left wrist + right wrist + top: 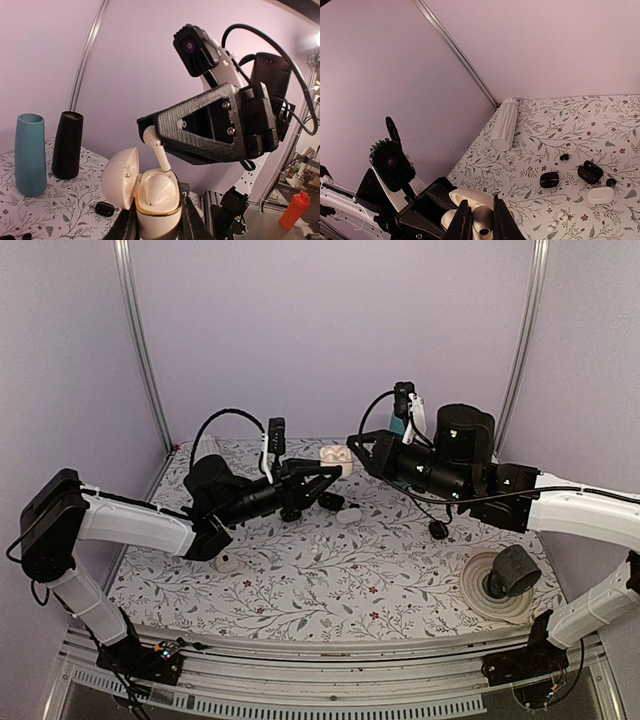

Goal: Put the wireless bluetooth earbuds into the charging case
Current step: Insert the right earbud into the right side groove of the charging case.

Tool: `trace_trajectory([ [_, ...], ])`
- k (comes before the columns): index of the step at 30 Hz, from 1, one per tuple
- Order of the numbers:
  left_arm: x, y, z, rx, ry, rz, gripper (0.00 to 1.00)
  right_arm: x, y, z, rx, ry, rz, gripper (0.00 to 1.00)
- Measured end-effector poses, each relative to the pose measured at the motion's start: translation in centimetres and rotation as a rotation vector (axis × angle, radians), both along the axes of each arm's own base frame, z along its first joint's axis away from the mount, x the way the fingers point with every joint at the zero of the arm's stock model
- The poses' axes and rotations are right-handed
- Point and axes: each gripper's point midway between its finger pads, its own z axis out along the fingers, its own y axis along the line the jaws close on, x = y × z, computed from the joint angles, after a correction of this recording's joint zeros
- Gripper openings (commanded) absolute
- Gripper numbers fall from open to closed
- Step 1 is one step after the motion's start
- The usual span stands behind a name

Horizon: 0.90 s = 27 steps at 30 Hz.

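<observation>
Gripping charging case (156,202) in left gripper (159,222), earbud (157,147) in right gripper (148,126) at twelve o'clock; risks jamming tilted stem on rim.

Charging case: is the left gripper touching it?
Touching. Left wrist view shows the left gripper clamped on the charging case, fingers pressed against both its sides.

No text, label, brand or number can be read in any view. No legible sign is seen.
</observation>
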Motion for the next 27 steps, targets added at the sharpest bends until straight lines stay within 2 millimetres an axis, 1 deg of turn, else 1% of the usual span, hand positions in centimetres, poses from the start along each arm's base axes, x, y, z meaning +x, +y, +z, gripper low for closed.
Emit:
trace_trajectory([
  [27,-0.24,-0.02,0.83,0.0,-0.003,-0.008,0.0,-0.15,0.38,0.26,0.001,-0.027,0.006,0.13],
])
